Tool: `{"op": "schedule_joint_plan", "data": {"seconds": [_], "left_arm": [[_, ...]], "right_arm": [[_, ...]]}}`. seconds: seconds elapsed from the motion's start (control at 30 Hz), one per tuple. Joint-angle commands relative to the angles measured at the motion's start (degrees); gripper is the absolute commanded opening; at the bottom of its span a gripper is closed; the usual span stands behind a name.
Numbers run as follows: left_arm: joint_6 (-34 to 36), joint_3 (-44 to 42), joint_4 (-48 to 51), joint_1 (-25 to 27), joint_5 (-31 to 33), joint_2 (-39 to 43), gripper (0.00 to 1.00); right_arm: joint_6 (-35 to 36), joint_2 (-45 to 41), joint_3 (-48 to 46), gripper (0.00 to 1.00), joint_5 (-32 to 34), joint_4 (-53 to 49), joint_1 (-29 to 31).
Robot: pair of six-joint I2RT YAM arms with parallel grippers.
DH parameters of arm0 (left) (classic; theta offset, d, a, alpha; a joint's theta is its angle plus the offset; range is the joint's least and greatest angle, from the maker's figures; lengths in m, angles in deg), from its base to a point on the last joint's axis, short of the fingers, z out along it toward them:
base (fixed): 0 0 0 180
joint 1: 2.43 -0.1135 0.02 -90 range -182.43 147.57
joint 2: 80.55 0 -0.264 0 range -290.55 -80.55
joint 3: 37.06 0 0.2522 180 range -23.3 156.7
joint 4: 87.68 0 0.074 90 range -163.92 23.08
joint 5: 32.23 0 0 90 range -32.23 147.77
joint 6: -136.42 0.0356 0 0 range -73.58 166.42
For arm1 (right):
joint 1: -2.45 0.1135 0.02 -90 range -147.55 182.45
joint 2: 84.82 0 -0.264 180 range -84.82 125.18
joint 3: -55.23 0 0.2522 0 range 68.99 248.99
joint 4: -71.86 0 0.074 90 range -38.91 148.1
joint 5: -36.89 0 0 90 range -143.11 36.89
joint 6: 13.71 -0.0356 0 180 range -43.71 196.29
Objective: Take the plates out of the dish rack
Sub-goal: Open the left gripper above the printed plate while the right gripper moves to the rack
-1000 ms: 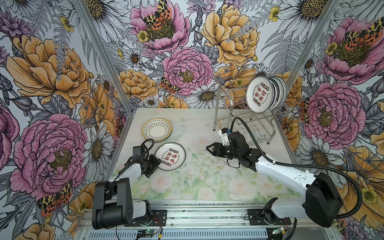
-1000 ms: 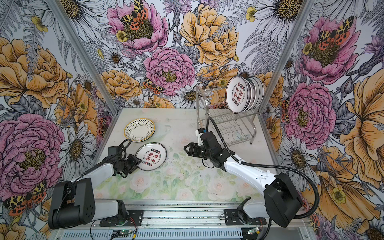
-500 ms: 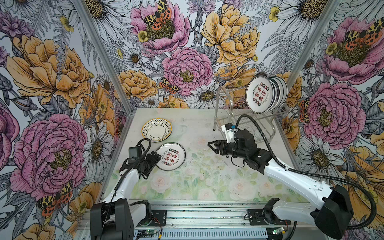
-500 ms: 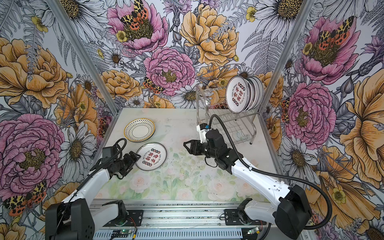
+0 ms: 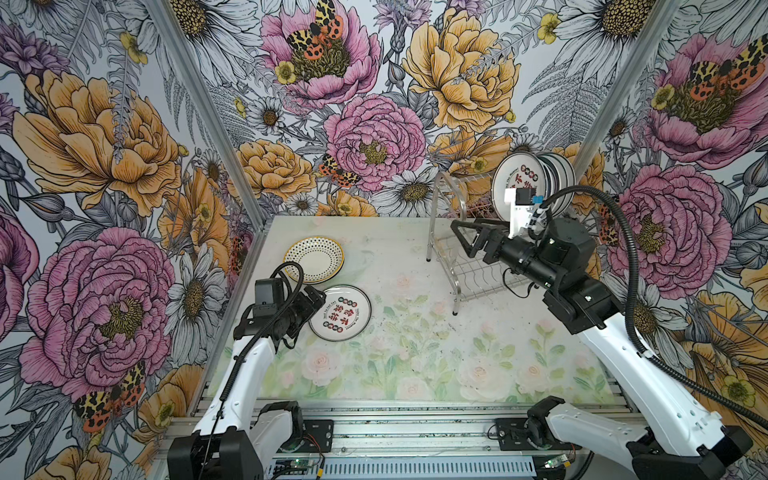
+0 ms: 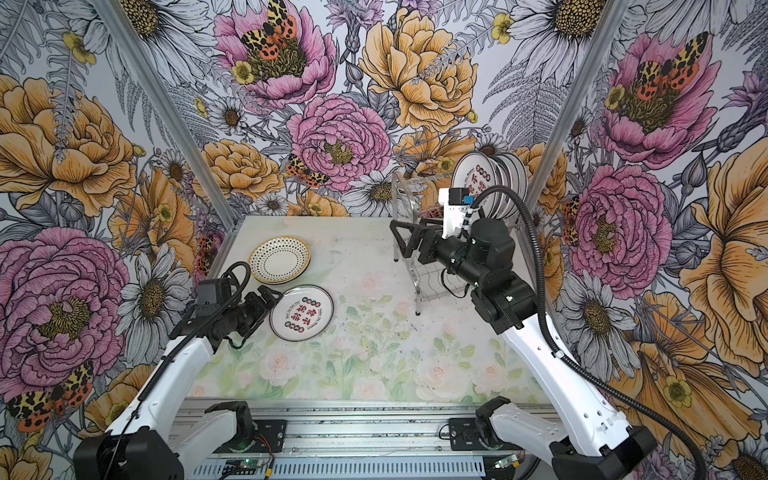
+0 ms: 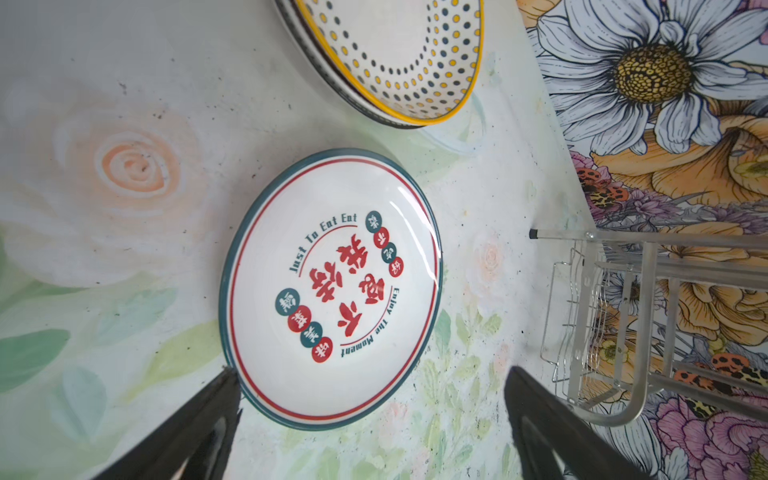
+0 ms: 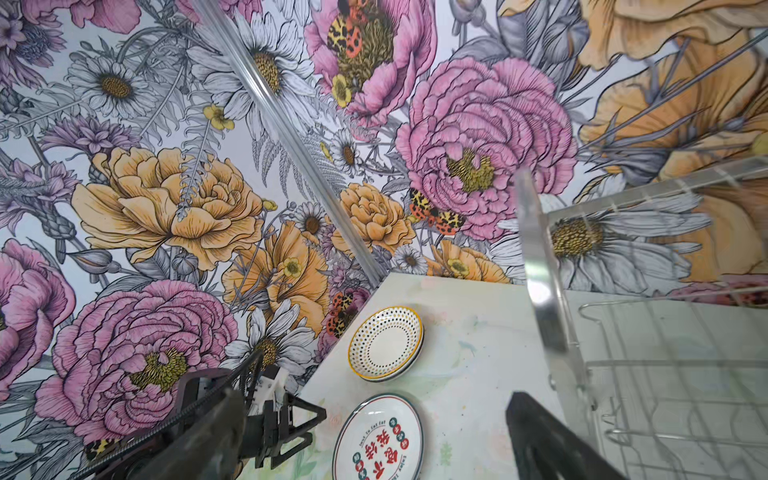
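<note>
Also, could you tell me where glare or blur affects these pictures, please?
Left wrist view: a thin glare streak follows the rim of the red-character plate, and the near fingers are soft. Right wrist view: the close end loop of the dish rack is blurred, while the dotted plate is sharp. Both top views: even light, faint shadows.

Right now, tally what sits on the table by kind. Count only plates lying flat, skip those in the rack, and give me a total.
dotted plate: 1 (a second rim seems to show beneath it)
red-character plate: 1
dish rack: 1
Total: 3
</note>
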Motion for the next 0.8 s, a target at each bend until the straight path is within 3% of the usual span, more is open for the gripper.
{"op": "schedule_joint_plan", "data": {"seconds": [0.0,0.23,0.33,0.53,0.77], "left_arm": [[-1.41,5.03,1.84,5.82,5.49,0.49,0.99],[-2.37,13.01,4.34,20.45,15.14,-2.6,0.99],[-2.33,14.73,4.36,24.07,16.58,-4.27,0.99],[-2.07,16.54,4.23,28.1,18.18,-6.78,0.99],[-1.06,18.2,4.18,28.73,17.34,-8.31,0.99]], "right_arm": [[3.42,-0.64,4.36,0.99,1.39,-4.72,-4.4],[6.43,2.43,9.78,0.99,10.74,-8.5,-13.81],[6.41,4.39,11.57,0.99,9.75,-8.73,-17.65],[4.25,6.95,13.64,0.99,4.8,-8.91,-23.72],[3.03,9.4,13.83,0.99,0.71,-8.89,-26.47]]}}
